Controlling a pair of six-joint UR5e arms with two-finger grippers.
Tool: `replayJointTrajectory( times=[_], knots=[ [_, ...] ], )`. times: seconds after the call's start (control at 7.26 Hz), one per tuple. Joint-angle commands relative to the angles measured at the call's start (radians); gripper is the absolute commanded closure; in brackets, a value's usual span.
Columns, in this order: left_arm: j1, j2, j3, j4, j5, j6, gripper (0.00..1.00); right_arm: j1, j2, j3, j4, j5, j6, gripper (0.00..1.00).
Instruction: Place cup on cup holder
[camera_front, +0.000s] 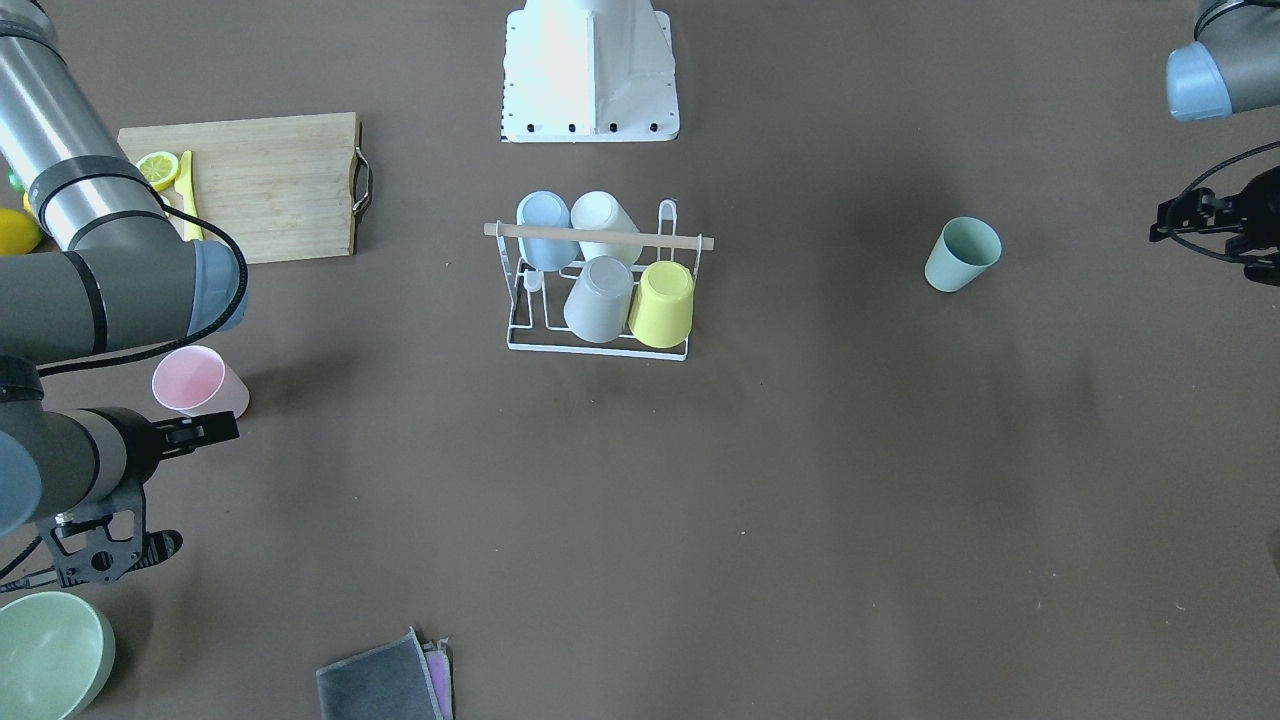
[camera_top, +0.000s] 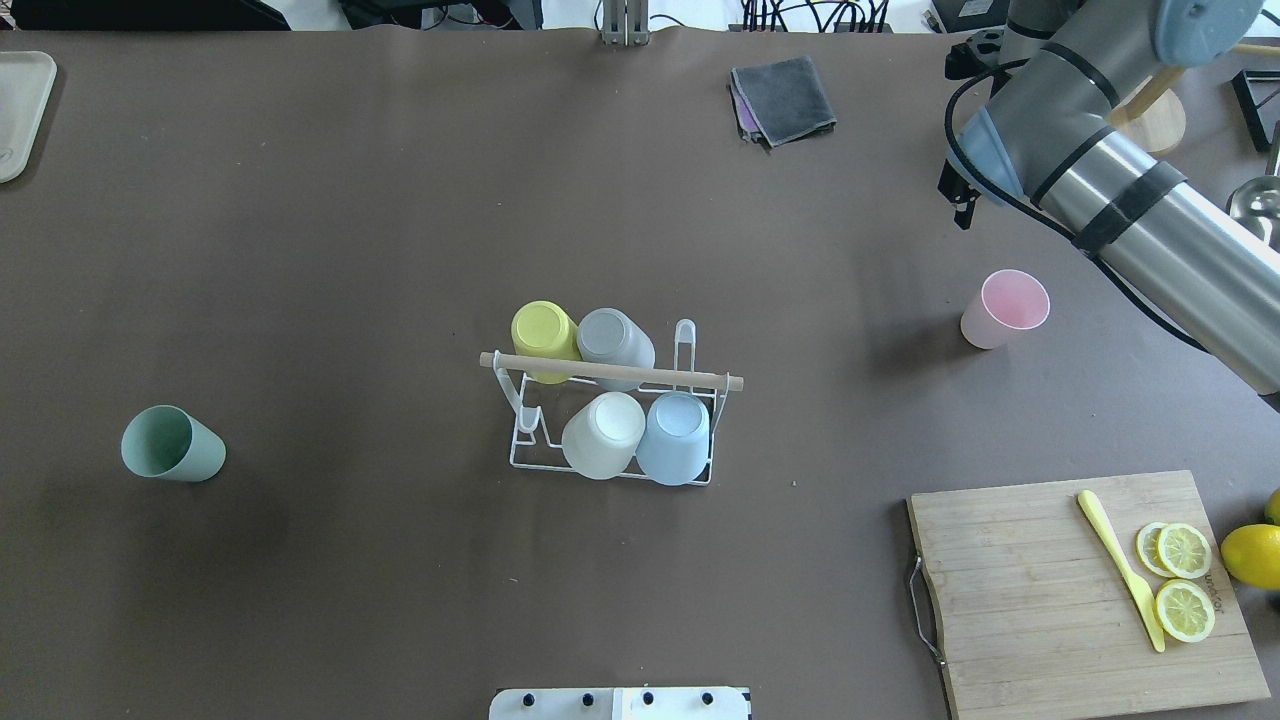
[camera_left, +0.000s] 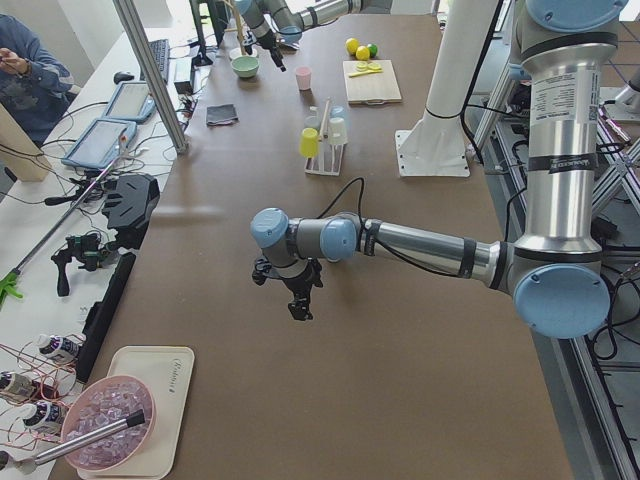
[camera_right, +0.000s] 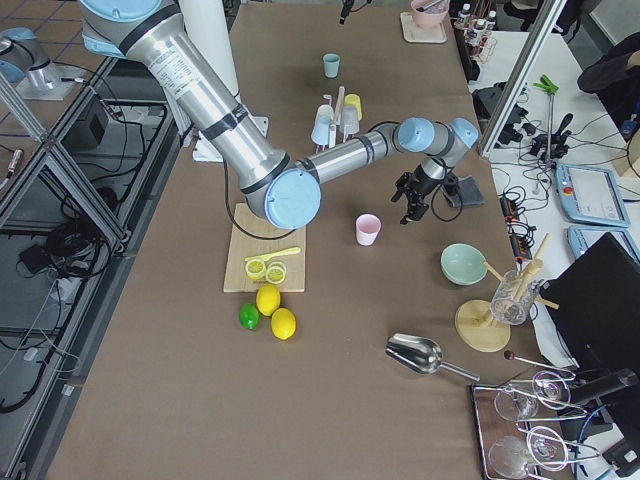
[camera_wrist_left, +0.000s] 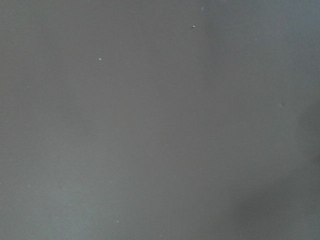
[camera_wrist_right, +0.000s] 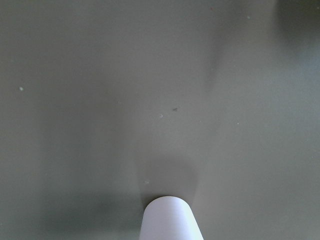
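Right pincer (camera_front: 205, 430) hangs just beside the pink cup (camera_front: 200, 382), which stands upright and mouth-up on the worktop (camera_front: 800, 500), well apart from the cup holder (camera_front: 690, 242) at centre. The pincer carries nothing, and its jaws stand wide open. The same goes for the left pincer (camera_left: 298, 305), which is well up over bare worktop, near the green cup (camera_front: 962, 254) but clear of it.

The pink one looks like the cup to take. To do it well, close on the wall below the rim, lift clear, then turn it mouth-down before coming over the rack. Four cups (camera_top: 600, 390) already sit inverted there, so aim for the bare prongs (camera_top: 527, 418) at the open end and avoid the wooden rod.

The right wrist view gives only the pink cup's side and base end at its bottom edge and no fingers. The exterior right view, though, sets pincer and cup side by side. The overhead view hides most of that pincer behind the arm — but it shows the free prongs best.
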Motion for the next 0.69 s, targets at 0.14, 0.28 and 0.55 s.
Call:
replayJointTrajectory(
  times=[0.14,0.28,0.55],
  knots=[
    [0.126,-0.168,0.065,0.174,0.006,0.004,0.02,-0.057,0.022,-0.081,-0.035,0.005,-0.01,0.0],
    [0.131,-0.202,0.073,0.224,0.052,0.01,0.02,-0.064,0.034,-0.124,-0.037,0.004,-0.016,0.0],
    [0.196,-0.326,0.096,0.426,0.063,0.012,0.02,-0.069,0.114,-0.271,-0.06,0.001,-0.114,0.0]
  ],
)
